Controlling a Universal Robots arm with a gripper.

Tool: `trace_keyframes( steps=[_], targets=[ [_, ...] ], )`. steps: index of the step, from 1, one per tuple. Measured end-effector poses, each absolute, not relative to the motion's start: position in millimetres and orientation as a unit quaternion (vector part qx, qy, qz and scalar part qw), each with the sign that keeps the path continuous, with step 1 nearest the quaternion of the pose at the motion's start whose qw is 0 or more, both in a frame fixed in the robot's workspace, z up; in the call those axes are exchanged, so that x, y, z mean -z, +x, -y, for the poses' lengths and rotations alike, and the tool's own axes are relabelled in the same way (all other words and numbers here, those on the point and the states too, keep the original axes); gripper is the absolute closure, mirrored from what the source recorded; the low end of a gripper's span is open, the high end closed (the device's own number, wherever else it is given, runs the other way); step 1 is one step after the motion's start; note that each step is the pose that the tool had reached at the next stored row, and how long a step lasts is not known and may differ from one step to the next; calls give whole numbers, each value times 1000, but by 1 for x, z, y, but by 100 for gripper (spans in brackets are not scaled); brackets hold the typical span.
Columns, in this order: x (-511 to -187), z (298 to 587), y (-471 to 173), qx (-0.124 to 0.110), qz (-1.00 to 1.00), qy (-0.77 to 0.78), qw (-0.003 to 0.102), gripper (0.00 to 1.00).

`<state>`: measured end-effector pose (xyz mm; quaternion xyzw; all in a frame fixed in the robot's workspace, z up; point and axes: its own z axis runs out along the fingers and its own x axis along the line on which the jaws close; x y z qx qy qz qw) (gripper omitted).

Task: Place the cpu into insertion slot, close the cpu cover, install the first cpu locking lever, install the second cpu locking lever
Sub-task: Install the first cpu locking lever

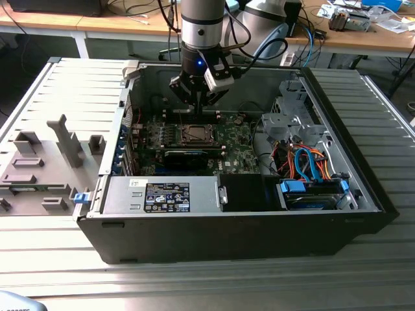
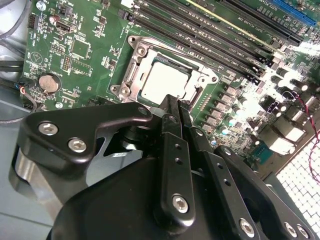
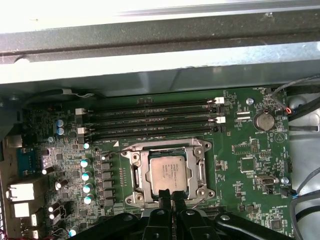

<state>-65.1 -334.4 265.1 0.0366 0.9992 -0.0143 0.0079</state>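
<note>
Gripper: the gripper is hovering at the near edge of the socket, its two black fingers almost closed, a narrow gap between them; in the exterior view the gripper is hanging just above the motherboard inside the open case.
Cpu: the cpu is lying flat in the insertion slot, silvery top facing up; in the second wrist view the cpu is sitting square within the insertion slot.
Cpu cover: I cannot tell where it is standing; the chip top is showing bare.
Motherboard: the green motherboard is lying at the bottom of the computer case, long black memory slots running just beside the socket.
Case: it is resting on a ribbed metal desk, side panel off.
</note>
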Motion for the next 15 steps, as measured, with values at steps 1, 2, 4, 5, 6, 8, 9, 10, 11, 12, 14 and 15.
trace_keyframes(
  steps=[1, 2, 4, 5, 6, 8, 9, 10, 11, 12, 14, 15],
  targets=[
    [-265, 334, -65, 14, -999, 36, 8, 84],
    [-265, 334, -65, 14, -999, 36, 8, 84],
    [-265, 334, -65, 14, -999, 35, 8, 84],
    [-265, 334, -65, 14, -999, 35, 8, 84],
    [-265, 334, -65, 14, -999, 35, 8, 84],
    [-265, 334, -65, 14, -999, 34, 8, 84],
    [-265, 334, -65, 14, -999, 33, 8, 84],
    [-265, 334, -65, 14, -999, 32, 8, 84],
    [-265, 334, -65, 14, -999, 32, 8, 84],
    [-264, 334, -65, 14, -999, 31, 8, 84],
    [-264, 334, -65, 14, -999, 29, 8, 84],
    [-264, 334, -65, 14, -999, 29, 8, 84]
  ],
)
